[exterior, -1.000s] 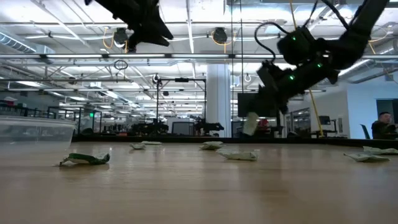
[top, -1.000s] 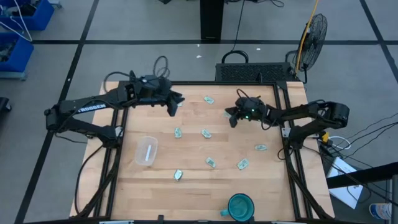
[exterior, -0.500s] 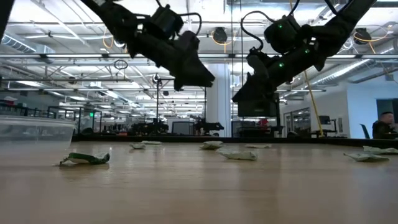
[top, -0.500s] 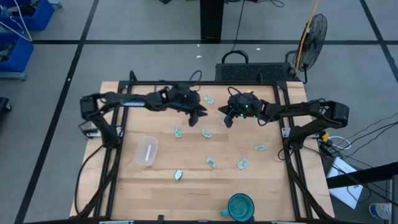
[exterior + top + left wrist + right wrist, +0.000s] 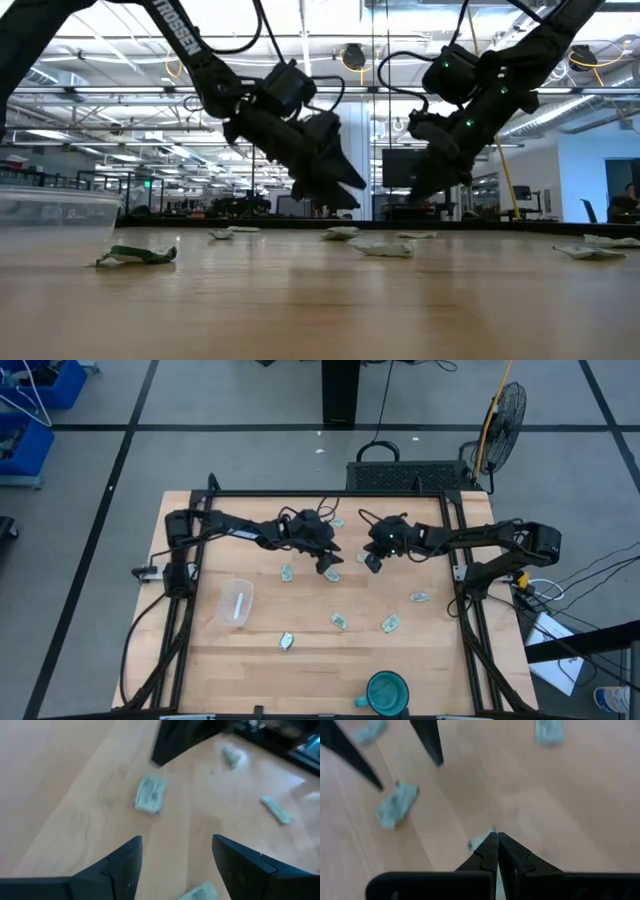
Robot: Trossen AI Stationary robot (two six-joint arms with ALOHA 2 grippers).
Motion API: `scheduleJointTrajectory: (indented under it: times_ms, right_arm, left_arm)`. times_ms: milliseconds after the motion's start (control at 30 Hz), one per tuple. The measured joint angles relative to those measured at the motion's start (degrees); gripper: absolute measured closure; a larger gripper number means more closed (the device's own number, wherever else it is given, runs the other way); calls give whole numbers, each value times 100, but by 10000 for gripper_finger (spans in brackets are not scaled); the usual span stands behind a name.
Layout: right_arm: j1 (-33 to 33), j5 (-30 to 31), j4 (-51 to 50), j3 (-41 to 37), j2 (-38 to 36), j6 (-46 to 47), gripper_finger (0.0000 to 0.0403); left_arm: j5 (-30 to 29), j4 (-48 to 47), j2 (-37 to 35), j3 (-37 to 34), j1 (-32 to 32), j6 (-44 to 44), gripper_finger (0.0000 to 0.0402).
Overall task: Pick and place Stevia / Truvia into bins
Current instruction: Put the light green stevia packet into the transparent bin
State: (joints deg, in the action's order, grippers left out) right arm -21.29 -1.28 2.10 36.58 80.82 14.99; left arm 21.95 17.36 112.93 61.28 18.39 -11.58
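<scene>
Left gripper: jaws apart, above a sachet at mid-table. Right gripper: jaws together, empty, just beside the left. Loose sachets scatter across open table. Clear tub sits well left, unobstructed.

A grey floor crossed by dark lines is seen; a fan stands beyond the table's far right corner.
</scene>
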Motion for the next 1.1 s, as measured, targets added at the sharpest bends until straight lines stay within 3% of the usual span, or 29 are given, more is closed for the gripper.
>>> scheduleJointTrajectory:
  times_ms: [167, 433, 600, 767, 967, 1100]
  right_arm:
    - [40, 449, -325, 0, 0, 83, 367]
    - [128, 422, -315, -20, 258, 51, 303]
    - [169, 485, -321, -22, 655, 41, 288]
    - [173, 870, -338, -20, 739, -23, 309]
    - [185, 767, -329, -20, 741, -135, 391]
    - [220, 701, -153, -22, 753, -325, 396]
  left_arm:
    - [-56, 6, 101, 0, -14, -270, 162]
    - [-60, 69, 63, 0, -12, -250, 187]
    - [-62, 77, 63, 0, -11, -246, 190]
    - [-61, 84, 63, 0, -4, -247, 190]
    - [-66, 101, 63, 0, -4, -220, 190]
    - [-100, 155, 63, 0, -4, -216, 190]
